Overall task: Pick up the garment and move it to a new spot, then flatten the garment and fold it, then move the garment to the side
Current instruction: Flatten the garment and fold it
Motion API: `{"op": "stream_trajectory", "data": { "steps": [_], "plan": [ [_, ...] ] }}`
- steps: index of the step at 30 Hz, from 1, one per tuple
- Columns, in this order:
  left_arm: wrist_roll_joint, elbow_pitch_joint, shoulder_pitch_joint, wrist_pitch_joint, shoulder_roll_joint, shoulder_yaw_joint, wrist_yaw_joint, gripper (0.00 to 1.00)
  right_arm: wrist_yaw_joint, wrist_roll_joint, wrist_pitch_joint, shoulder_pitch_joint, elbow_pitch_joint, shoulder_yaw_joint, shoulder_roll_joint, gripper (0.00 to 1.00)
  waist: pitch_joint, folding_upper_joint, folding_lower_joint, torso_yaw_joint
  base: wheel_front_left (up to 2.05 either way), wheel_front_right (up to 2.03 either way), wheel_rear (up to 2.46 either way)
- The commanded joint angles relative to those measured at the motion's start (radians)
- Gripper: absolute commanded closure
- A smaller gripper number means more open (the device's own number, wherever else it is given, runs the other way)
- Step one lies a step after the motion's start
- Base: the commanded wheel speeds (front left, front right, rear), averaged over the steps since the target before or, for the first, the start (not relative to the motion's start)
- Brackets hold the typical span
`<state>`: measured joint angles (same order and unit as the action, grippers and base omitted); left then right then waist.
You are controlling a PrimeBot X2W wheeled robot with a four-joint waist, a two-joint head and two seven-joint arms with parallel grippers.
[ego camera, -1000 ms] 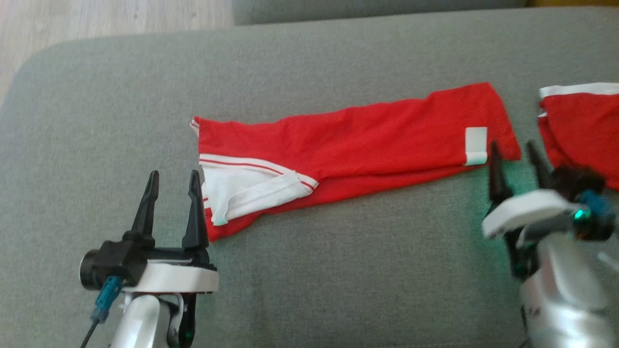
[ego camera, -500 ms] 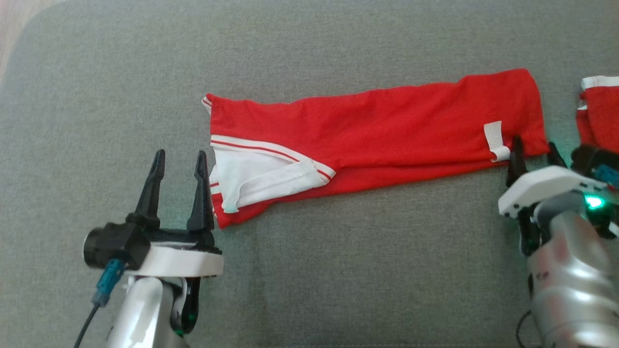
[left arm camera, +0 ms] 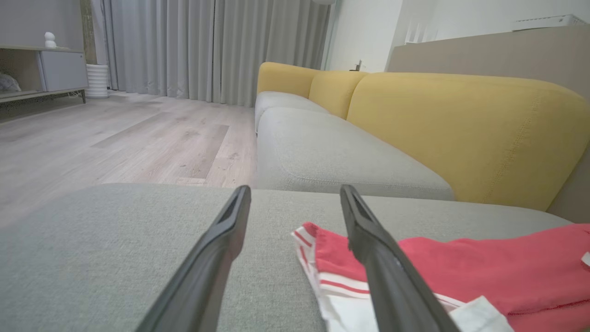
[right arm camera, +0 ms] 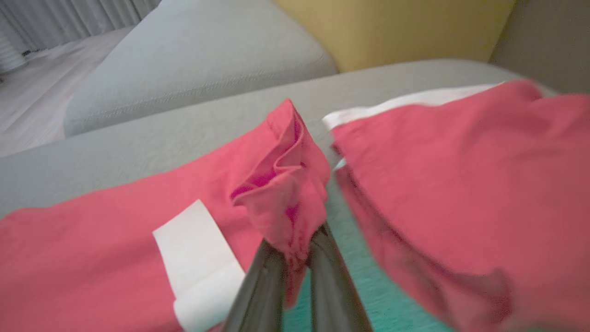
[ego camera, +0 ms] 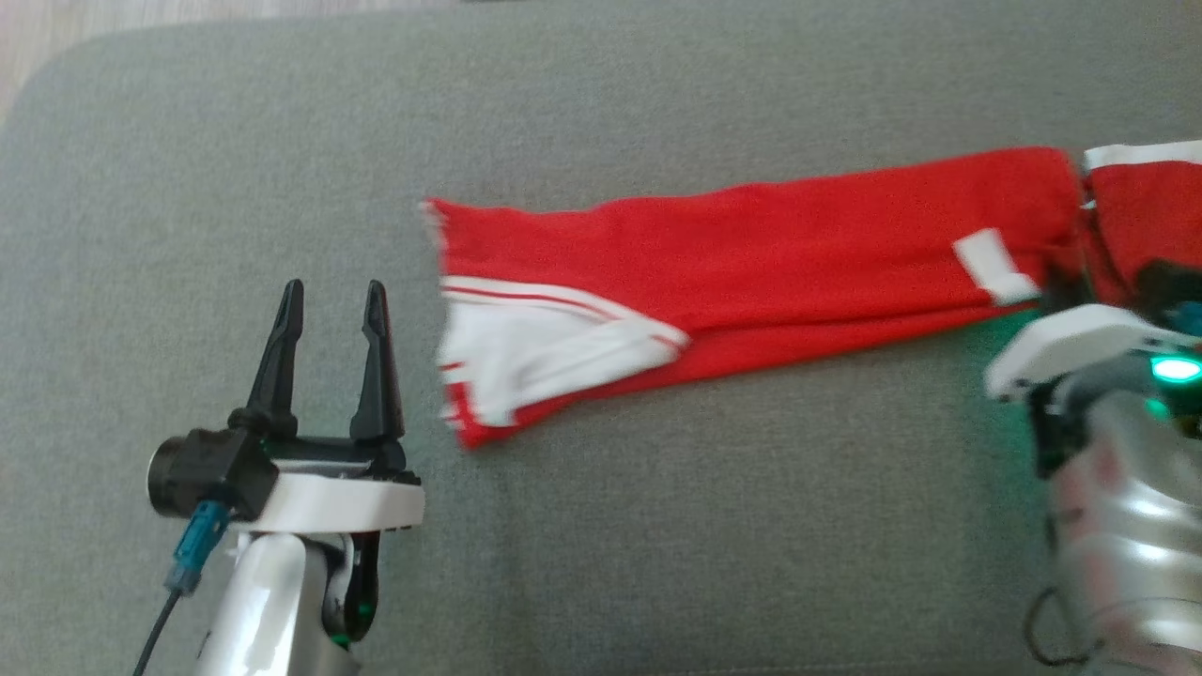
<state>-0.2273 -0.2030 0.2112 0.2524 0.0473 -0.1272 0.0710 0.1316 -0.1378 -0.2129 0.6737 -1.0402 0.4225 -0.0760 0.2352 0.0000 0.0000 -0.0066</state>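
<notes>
garment (ego camera: 751, 253), red with white trim, lies from nine to three across the grey cushion (ego camera: 657, 563) in my head view; my left gripper (ego camera: 333, 284) sits at eight o'clock, near its white end. left wrist view: its fingers stand apart, released, fabric at five o'clock. right wrist view: my right gripper (right arm camera: 297, 242) is clenched on the garment's bunched red corner, a second red piece (right arm camera: 461, 184) at three o'clock.

Held left gripper (ego camera: 333, 291) low, 2 fingers spread wide; pinched right gripper (right arm camera: 295, 246) shut on garment (ego camera: 751, 253) corner.
</notes>
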Motion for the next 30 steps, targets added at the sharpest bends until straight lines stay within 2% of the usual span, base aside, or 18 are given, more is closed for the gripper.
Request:
{"op": "stream_trajectory", "data": {
  "steps": [1,4,7,14,21,26,30],
  "plan": [
    [0.003,0.031,0.019,0.009,0.003,0.038,-0.002,0.0,-0.001,-0.016,-0.021,-0.005,0.048,0.003,-0.034,1.0,-0.018,0.0,0.0,-0.012,0.0,0.0,0.0],
    [-0.002,0.03,0.01,0.009,0.003,0.038,-0.003,0.0,-0.001,-0.035,-0.027,-0.015,0.083,0.031,-0.061,1.0,-0.038,0.0,0.0,-0.023,0.0,0.0,0.0],
    [-0.007,0.028,0.003,0.009,0.003,0.035,-0.004,0.0,-0.001,-0.039,-0.031,-0.017,0.111,0.016,-0.066,1.0,-0.057,0.0,0.0,-0.027,0.0,0.0,0.0],
    [-0.024,0.027,-0.011,0.009,0.003,0.023,-0.011,0.0,-0.001,0.008,-0.033,-0.003,0.17,-0.071,-0.028,1.0,-0.095,0.0,0.0,-0.012,0.0,0.0,0.0],
    [-0.042,0.02,-0.01,0.009,0.003,-0.01,-0.021,0.0,-0.001,0.105,-0.005,-0.005,0.237,-0.314,0.023,1.0,-0.135,0.0,0.0,0.047,0.0,0.0,0.0],
    [-0.054,0.012,-0.005,0.009,0.003,-0.037,-0.028,0.0,-0.001,0.275,0.026,-0.04,0.294,-0.59,0.025,1.0,-0.152,0.0,0.0,0.099,0.0,0.0,0.0],
    [-0.049,0.008,0.005,0.009,0.003,-0.038,-0.03,0.0,-0.001,0.352,0.056,-0.061,0.326,-0.741,0.026,1.0,-0.15,0.0,0.0,0.139,0.0,0.0,0.0]
  ]
}}
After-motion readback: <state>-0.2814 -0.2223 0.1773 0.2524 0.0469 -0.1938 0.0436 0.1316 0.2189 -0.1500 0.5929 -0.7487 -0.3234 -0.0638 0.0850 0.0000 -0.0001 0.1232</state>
